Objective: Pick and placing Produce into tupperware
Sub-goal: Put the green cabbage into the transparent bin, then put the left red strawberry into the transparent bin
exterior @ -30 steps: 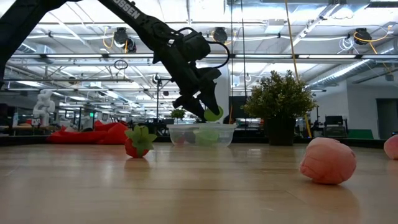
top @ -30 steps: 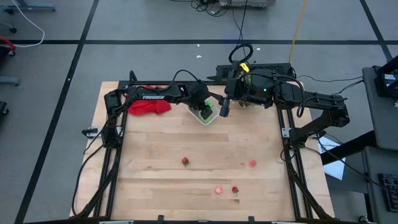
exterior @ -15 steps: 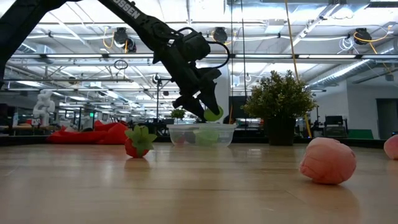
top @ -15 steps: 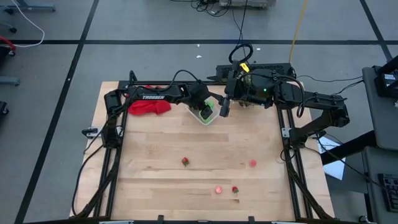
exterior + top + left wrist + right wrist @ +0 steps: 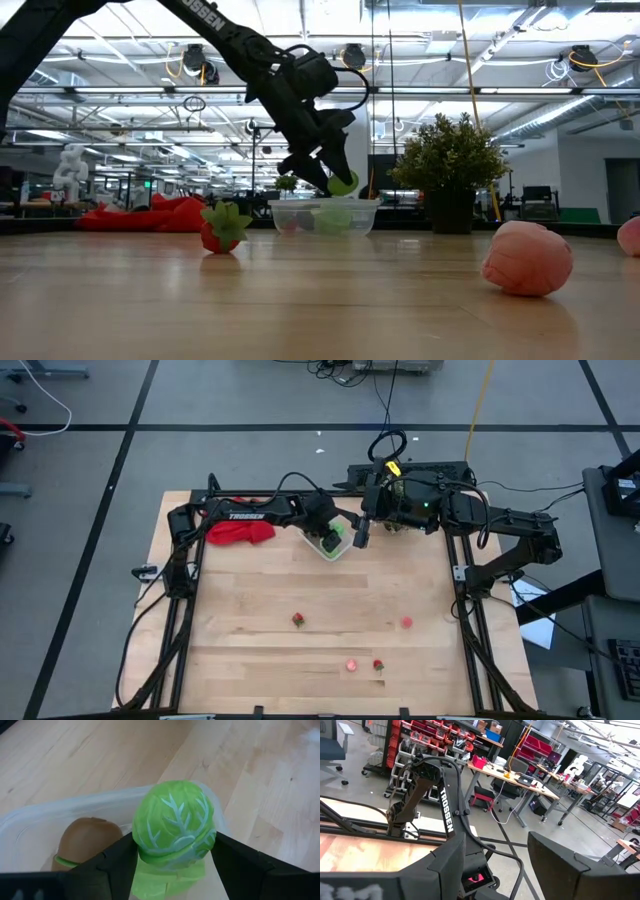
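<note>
At the far left of the table point(image 5: 230, 660) in the high view lies a red cloth point(image 5: 240, 533), partly under the left arm. The left arm reaches from there toward the middle of the table's far edge, where its left pincer point(image 5: 172, 851) hangs just above a small clear plastic container point(image 5: 331, 546). The fingers point(image 5: 117, 860) are clamped on either side of a green toy cabbage point(image 5: 174, 822), pale veins showing on its leaves, and they stand fairly wide apart because the cabbage fills the gap between them. In the low view the cabbage point(image 5: 342, 183) sits a little above the container's rim point(image 5: 322, 205). Inside the container, seen from the left wrist, rests a brown toy piece with a green edge point(image 5: 85, 840), beside another green piece directly below the cabbage.

On the open wood nearer the front lie more toy pieces, well apart from the container: a red strawberry with a green top point(image 5: 298, 620), then a pink piece point(image 5: 351, 664) just beside a second small red piece point(image 5: 378, 665), and farther right another pink piece point(image 5: 406, 623).

To the right of the container, the right pincer point(image 5: 361, 530) waits over the table's far edge; its fingers point(image 5: 570, 870) stand apart with nothing between them. A potted plant point(image 5: 452, 165) stands to the right of the container in the low view.
</note>
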